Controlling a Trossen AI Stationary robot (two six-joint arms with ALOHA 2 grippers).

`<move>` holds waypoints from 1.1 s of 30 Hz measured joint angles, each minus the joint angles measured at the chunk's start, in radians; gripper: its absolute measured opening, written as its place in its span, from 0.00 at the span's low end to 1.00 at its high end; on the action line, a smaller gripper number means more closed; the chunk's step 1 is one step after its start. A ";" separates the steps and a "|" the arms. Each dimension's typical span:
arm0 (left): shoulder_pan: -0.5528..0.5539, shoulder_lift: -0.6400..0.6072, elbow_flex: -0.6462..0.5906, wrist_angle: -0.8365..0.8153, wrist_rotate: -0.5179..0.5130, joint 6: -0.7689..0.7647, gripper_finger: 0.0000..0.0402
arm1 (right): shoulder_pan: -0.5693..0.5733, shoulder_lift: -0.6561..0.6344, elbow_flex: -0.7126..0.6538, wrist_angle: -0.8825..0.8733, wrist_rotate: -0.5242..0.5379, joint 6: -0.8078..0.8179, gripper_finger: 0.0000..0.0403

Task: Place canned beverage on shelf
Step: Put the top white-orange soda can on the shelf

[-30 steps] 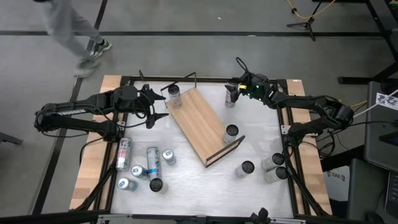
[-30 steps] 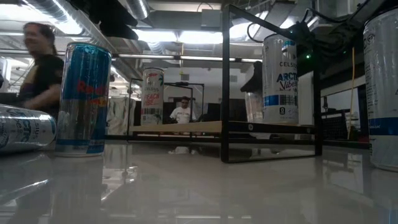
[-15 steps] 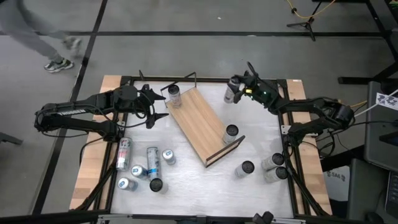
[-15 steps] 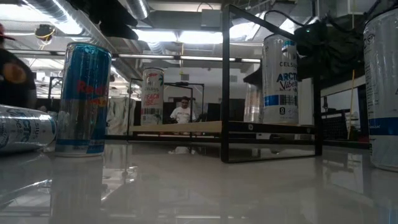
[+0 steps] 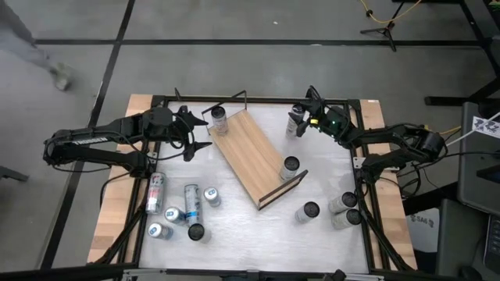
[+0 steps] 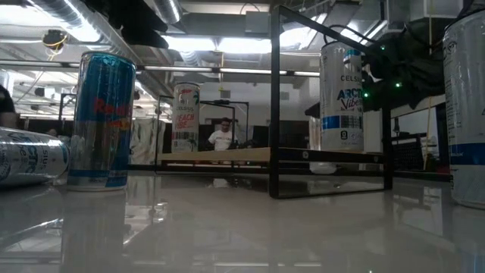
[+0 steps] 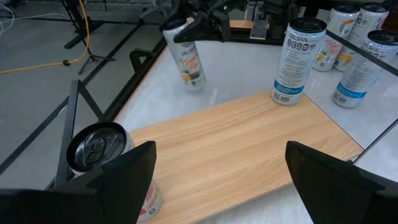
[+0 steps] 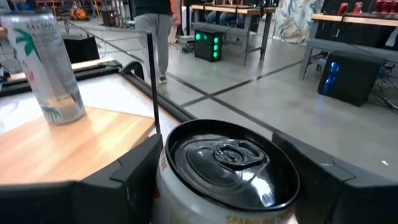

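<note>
Two arms reach over a white table (image 5: 242, 226), largest thing in view. On it the shelf (image 5: 251, 156), a wooden board with black wire rails at its short ends, lies slantwise from about 11 o'clock toward 5 o'clock of the table's middle. Two cans stand on the board: one at its 11 o'clock end (image 5: 219, 119) and a Celsius can (image 5: 291, 165) near its 5 o'clock end.

At the table's 1 o'clock, beside the shelf and clear of it, the right gripper (image 5: 298, 119) holds a tilted can (image 5: 294, 123) between its fingers, lifted off the table; the right wrist view shows that can's top (image 8: 227, 163) filling the gap between the fingers. In the left wrist view it hangs tilted (image 7: 185, 55) beyond the board.

At 9 to 10 o'clock the left gripper (image 5: 195, 133) waits, jaws spread wide and empty, pointing at the shelf's near end.

Loose cans sit at 7 o'clock (image 5: 190, 201), some lying down, and at 4 o'clock (image 5: 310, 211), upright.
</note>
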 joint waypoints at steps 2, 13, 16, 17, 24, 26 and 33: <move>0.000 0.000 0.000 0.000 0.000 0.000 0.87 | 0.000 0.000 -0.013 -0.002 0.000 -0.008 0.67; 0.000 0.000 0.000 0.000 0.000 0.000 0.87 | 0.000 0.000 -0.025 0.000 -0.001 -0.009 0.70; 0.000 0.000 0.000 0.000 0.000 0.000 0.87 | 0.000 -0.001 -0.025 -0.002 -0.001 -0.009 0.73; 0.000 0.000 0.000 0.000 0.000 0.000 0.87 | 0.000 -0.001 -0.025 -0.002 -0.001 -0.008 0.74; 0.000 0.000 0.000 0.000 0.000 0.000 0.87 | 0.000 -0.001 -0.025 -0.008 -0.004 -0.008 0.75; 0.000 0.000 0.000 0.000 0.000 0.000 0.87 | 0.000 -0.001 -0.025 -0.008 -0.004 -0.009 0.75; 0.000 0.000 0.000 0.000 0.000 0.000 0.87 | 0.000 -0.001 -0.025 -0.012 -0.004 -0.010 0.76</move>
